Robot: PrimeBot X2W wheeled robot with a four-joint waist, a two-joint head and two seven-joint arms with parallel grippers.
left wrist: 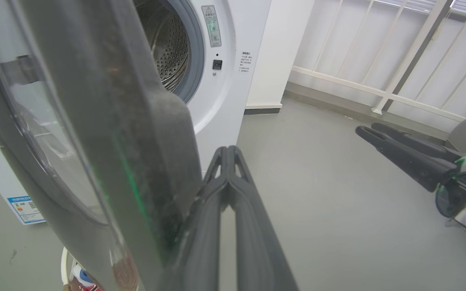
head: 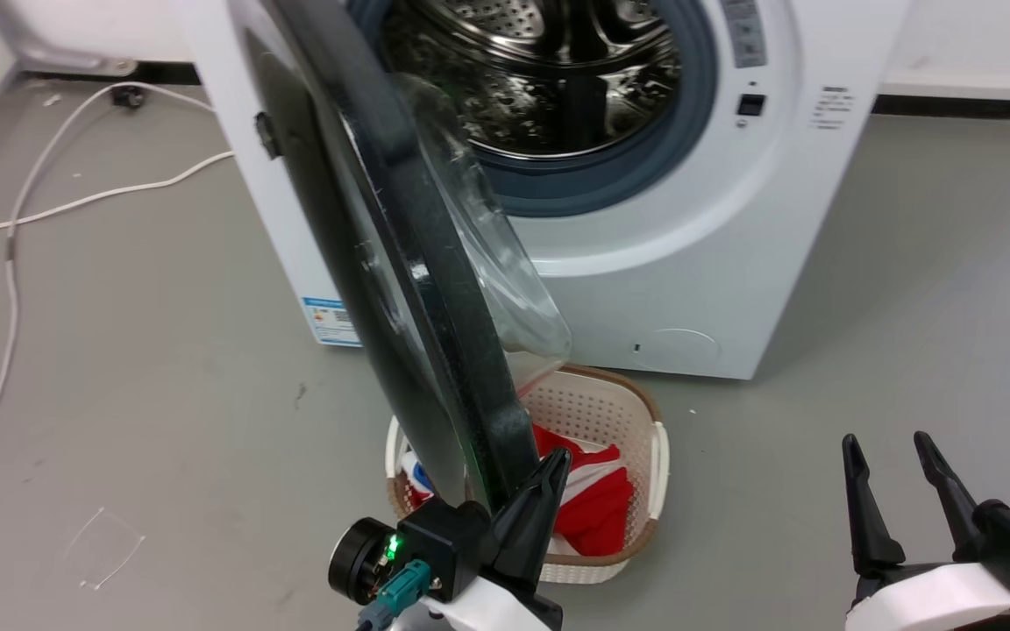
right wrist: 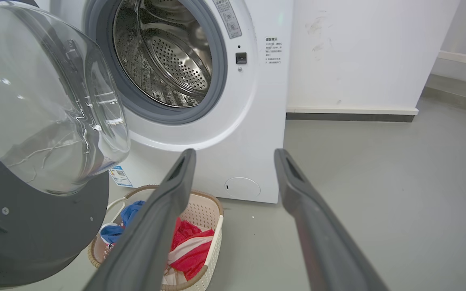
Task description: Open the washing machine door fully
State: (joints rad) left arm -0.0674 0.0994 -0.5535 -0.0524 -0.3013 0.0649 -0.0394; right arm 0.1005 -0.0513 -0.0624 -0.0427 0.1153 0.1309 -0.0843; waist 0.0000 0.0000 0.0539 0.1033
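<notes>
Machines: one white washing machine (head: 645, 289), its steel drum (head: 549, 79) exposed.
Doors: one washing machine door (head: 400, 263), swung out from the machine's left side and nearly edge-on to the head camera. Its clear bowl window (head: 505, 263) bulges to the right (overlapping the lower left edge of the drum opening in the head view).
Baskets: one cream laundry basket (head: 619, 412) on the grey floor (head: 163, 368), just in front of the machine and under the door's lower edge, with red and blue cloth (head: 597, 508) inside.
Cables: a white cable (head: 10, 289) trails at the left (strands hard to count).
Grippers: two.
Left arm: rises at lower centre. The left gripper (head: 558, 460) has its fingers pressed together, grasping nothing, their side against the inner face of the door's lower rim.
Right arm: low at the lower right, well apart from the door. The right gripper (head: 889, 447) has its fingers spread wide, empty, pointing at the machine.
</notes>
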